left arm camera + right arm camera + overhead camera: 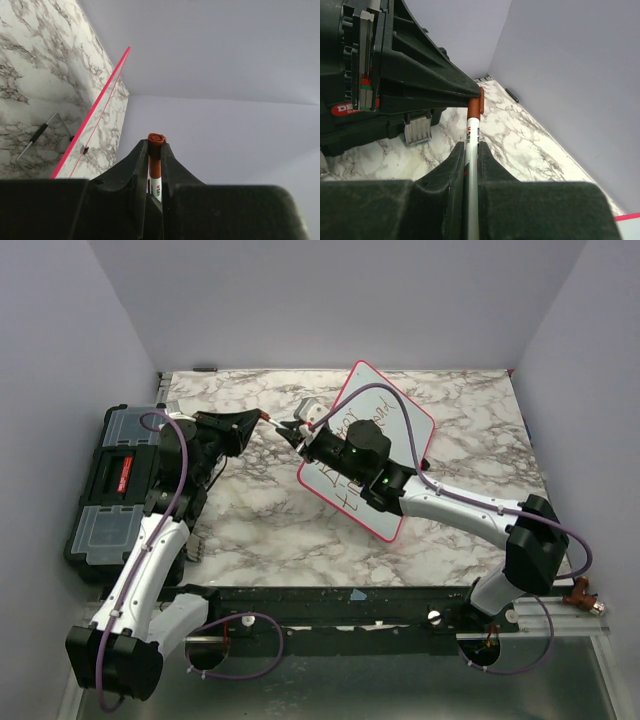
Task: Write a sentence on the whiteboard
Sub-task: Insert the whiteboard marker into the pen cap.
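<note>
The whiteboard (392,422), pale with a thin red-pink frame, lies tilted on the marble table right of centre. The sentence (366,416) is dark handwritten lettering in two lines, partly hidden under my right arm. A white marker (275,422) with a reddish-brown cap is held in the air between both grippers, left of the board. My left gripper (262,417) is shut on the cap end (156,138). My right gripper (291,430) is shut on the white barrel (472,135). The board's pink edge (100,105) shows in the left wrist view.
A black toolbox (115,480) with clear lid compartments stands at the table's left edge; its latch (417,127) shows in the right wrist view. Grey walls enclose the table.
</note>
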`<state>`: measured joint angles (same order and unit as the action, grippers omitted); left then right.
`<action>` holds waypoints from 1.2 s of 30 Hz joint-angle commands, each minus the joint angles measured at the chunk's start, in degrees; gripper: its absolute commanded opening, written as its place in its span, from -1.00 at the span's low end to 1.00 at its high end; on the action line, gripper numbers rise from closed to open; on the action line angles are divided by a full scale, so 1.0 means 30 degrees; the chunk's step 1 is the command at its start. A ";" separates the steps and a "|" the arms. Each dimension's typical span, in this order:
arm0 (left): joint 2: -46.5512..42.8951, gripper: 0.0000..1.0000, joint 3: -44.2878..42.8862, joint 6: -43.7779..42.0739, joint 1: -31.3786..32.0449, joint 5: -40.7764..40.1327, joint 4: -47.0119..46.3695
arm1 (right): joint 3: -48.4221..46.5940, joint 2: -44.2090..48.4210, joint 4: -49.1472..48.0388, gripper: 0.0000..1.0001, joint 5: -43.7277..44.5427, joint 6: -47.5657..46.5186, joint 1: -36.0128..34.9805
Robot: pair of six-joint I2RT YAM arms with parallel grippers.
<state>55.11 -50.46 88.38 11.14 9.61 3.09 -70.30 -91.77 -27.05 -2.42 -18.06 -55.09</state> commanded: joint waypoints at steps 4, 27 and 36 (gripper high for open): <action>-0.1172 -1.00 0.0307 -0.0044 0.1865 0.5619 -0.2277 | 0.0546 0.0073 0.0047 -0.99 -0.2073 0.2967 -0.0593; -0.2461 -1.00 0.0515 -0.0659 0.2411 0.4472 -0.1732 | 0.0136 0.2288 0.3248 -0.02 -0.2088 0.4967 -0.0618; -0.2377 -1.00 0.0603 -0.0779 0.2351 0.4211 -0.1789 | 0.1171 0.4032 0.4089 0.56 -0.1282 0.5484 -0.0592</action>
<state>48.64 -48.73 86.35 17.45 17.63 -2.28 -68.14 -82.56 -16.10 -8.14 -2.76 -57.14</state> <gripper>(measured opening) 0.135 0.768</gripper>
